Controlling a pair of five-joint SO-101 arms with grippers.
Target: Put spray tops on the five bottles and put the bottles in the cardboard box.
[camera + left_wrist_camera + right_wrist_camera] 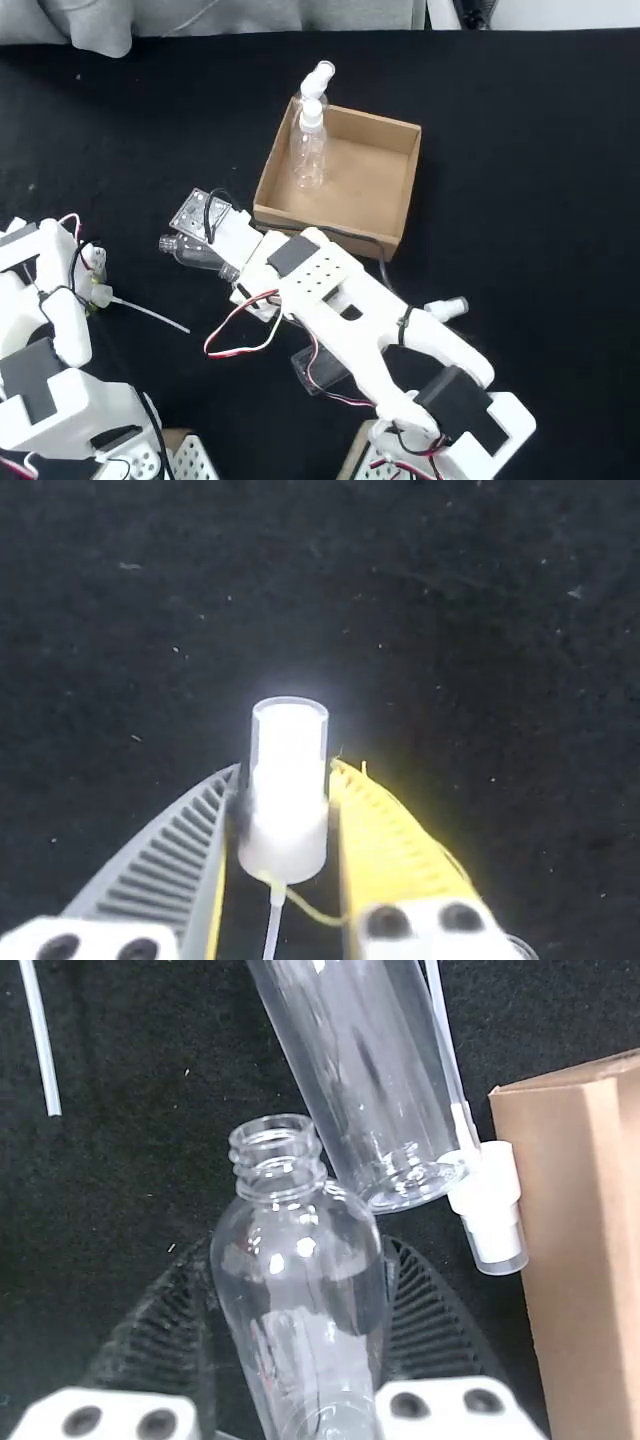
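Overall, the black table (520,130) carries a cardboard box (385,205) near its middle, open side up. The right arm (370,330) stretches from the near edge past the box's near left corner. The left arm (45,340) stands at the near left.

Right gripper (305,1250): fingers closed on a clear bottle (300,1310) with its threaded neck bare and no top fitted. In the high view this bottle (192,251) is mostly hidden under the right gripper.

A capped bottle (308,145) rests inside the box against its far left wall. A second top (319,78) shows just behind it at the box's far corner; what it sits on cannot be told.

From the right wrist, another clear bottle (360,1080) lies just beyond the held one, with a white top (490,1225) beside it, close to the box wall (590,1250).

A clear item (315,368) lies partly hidden under the right arm.

Left gripper (287,780): narrow, clamped on a spray top (288,750). In the high view its thin tube (150,314) trails toward the right arm.

A loose top (447,308) lies on the table just right of the right arm.
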